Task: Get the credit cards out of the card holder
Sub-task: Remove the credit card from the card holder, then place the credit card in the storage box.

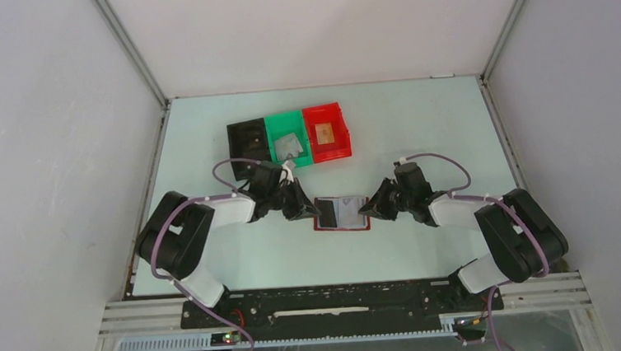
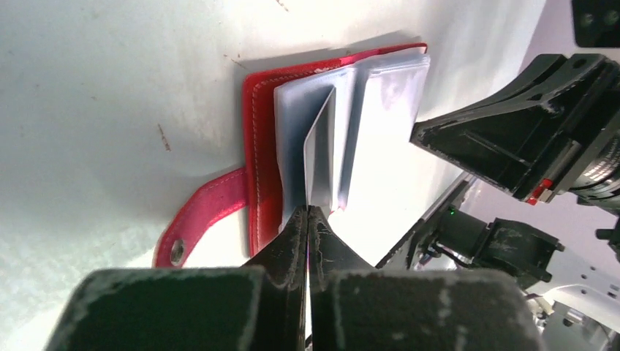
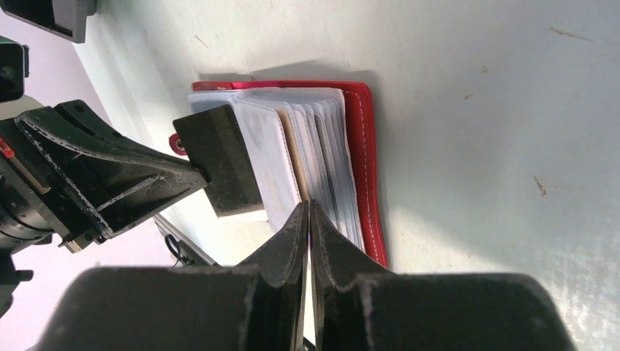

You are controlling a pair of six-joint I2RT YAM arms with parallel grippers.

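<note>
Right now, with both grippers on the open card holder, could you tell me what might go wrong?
The left gripper is shut on just the near edge of the card, so it could slip free. The right gripper pinches only thin plastic sleeves, so the card holder may drag along. The grippers sit close together and might collide.

Card holder (image 1: pixel 341 214) lies between left gripper (image 1: pixel 308 208) and right gripper (image 1: pixel 367 208) — bins (image 1: pixel 285 116) behind it.
</note>
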